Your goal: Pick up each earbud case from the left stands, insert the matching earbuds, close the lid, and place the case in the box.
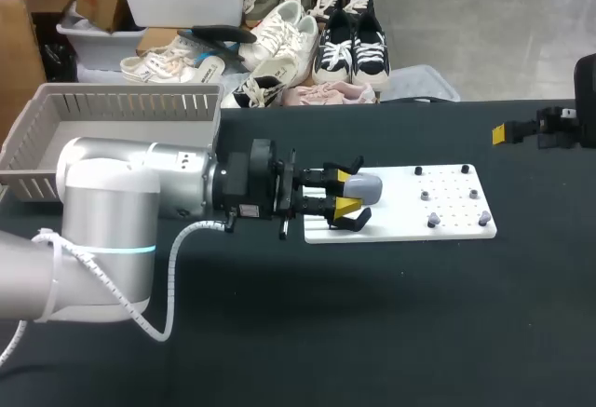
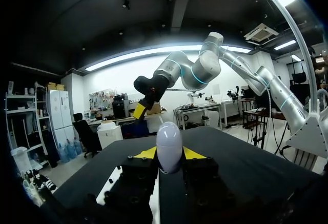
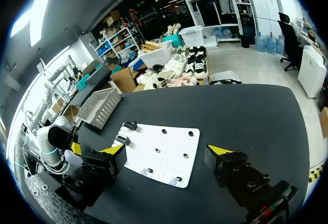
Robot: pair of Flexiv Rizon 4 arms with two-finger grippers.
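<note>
holding one pale grey earbud case (image 1: 366,186) from two sides between its yellow-tipped fingers, the left gripper (image 1: 345,194) sat at the middle of the head view, over the left end of one white board (image 1: 452,207) on the black table (image 1: 372,332). in the left wrist view the case (image 2: 169,146) stood up between the fingers (image 2: 145,154), its rounded end pointing ahead. one black stand (image 1: 354,222) showed just below the fingers in the head view; the right wrist view showed two stands (image 3: 130,126) at that end of the board (image 3: 169,144). six small knobs (image 1: 433,220) dotted the board's right half, too small to tell apart. one grey slatted box (image 1: 121,109) sat at the upper left of the head view. the right gripper (image 1: 521,131) hung at the upper right, well apart from the board; in its own view its fingers (image 3: 110,150) were spread wide with nothing between them.
</note>
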